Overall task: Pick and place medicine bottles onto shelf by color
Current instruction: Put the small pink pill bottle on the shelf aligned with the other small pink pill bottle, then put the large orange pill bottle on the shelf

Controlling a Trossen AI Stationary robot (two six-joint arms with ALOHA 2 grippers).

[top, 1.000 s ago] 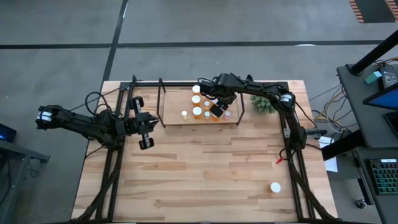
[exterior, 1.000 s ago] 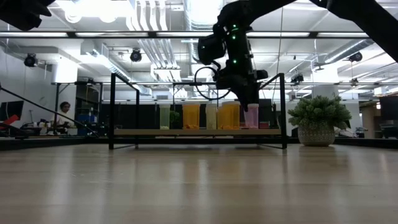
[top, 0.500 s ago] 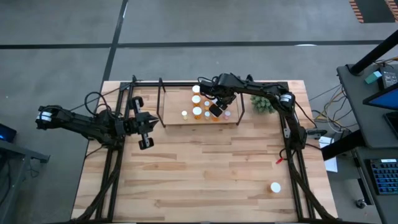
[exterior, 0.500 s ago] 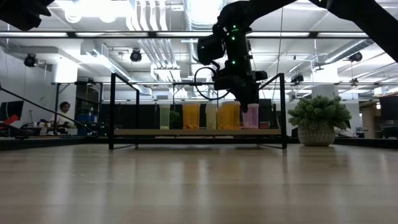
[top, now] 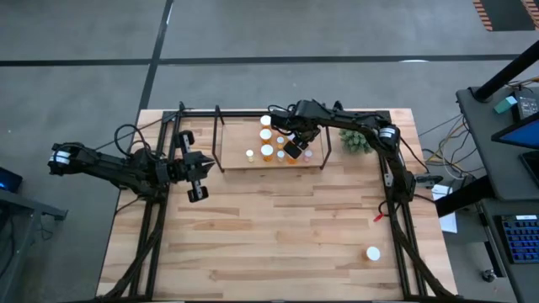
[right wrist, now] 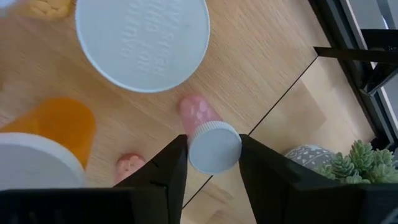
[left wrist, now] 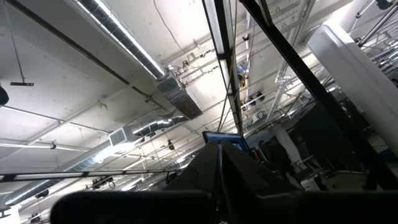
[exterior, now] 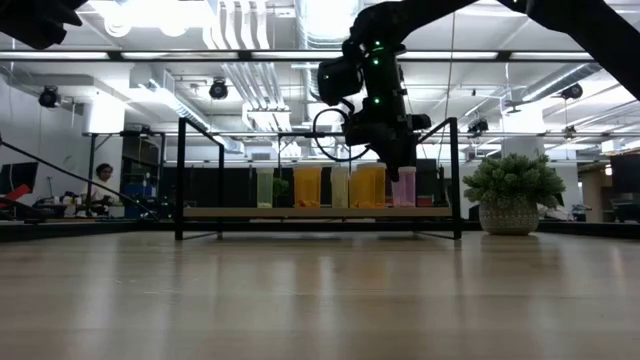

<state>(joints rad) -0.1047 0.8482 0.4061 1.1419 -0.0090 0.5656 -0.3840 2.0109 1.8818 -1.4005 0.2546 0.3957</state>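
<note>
The right end effector (right wrist: 212, 163) has loosened slightly, fingers now spread beside the small pink white-capped bottle (right wrist: 210, 140) on the light-wood shelf (top: 253, 165). The left end effector (top: 196, 175), pressed together, hovers over the bench.

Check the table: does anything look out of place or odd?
One white-capped bottle sits alone on the tabletop near the front right corner, far from the others on the shelf. Nothing looks spilled.

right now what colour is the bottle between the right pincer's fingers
Pink body, white cap; right wrist view shows it best.

Two dark six-joint arms, matte black housings. Loose black cables loop along each arm. Green indicator lights on the right arm's wrist.
</note>
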